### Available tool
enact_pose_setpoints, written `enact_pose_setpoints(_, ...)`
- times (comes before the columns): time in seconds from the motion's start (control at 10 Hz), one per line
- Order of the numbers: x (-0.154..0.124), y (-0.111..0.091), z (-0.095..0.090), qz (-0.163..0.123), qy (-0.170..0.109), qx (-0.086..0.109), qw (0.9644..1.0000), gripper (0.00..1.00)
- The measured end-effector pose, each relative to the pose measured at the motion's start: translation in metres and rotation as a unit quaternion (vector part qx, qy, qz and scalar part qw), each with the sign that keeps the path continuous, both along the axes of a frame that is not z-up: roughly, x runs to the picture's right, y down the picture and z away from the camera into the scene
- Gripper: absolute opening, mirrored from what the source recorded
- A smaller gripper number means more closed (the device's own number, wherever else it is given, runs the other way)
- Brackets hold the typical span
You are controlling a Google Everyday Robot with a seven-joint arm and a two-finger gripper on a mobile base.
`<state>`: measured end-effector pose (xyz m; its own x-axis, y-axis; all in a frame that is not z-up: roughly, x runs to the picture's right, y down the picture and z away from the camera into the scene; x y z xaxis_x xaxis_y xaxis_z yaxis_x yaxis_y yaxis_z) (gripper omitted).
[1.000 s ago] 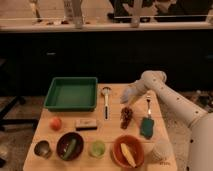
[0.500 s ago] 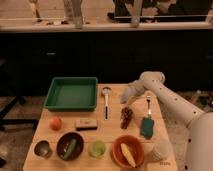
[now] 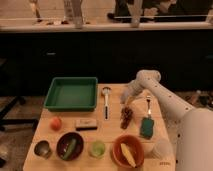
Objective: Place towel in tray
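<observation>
The end effector (image 3: 126,97) hangs low over the wooden counter (image 3: 107,131) at about 1 o'clock from the counter's centre, at the tip of the white arm (image 3: 165,100) that reaches in from 4 o'clock. Its fingers stand apart and nothing is seen clamped between them.

The towel (image 3: 131,102) shows only as a small, pale grey-blue, flat patch right at the end effector. Its tone runs into the arm's own pale shell, so its outline is hard to follow, and I cannot tell whether the two touch. It lies on the counter, outside the tray, well apart from it toward 3 o'clock.

The tray (image 3: 71,105) is a large, shallow green rectangle with a raised rim, at 11 o'clock on the counter.

Between tray and towel lies a long-handled spoon (image 3: 106,102). Just toward 6 o'clock from the end effector sits a dark cluster, perhaps grapes (image 3: 127,116), and at 4 o'clock from it a spatula with a dark teal head (image 3: 146,124). Along the near edge stands an orange bowl (image 3: 128,151).
</observation>
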<state>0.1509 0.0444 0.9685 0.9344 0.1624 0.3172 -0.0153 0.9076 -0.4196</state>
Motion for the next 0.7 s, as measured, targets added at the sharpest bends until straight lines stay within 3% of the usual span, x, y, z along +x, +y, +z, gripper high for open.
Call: enact_pose_setpoints(0.7, -0.0030, 0.0117, 0.0114, -0.021, -0.002, -0.037, 0.9991, 0.80)
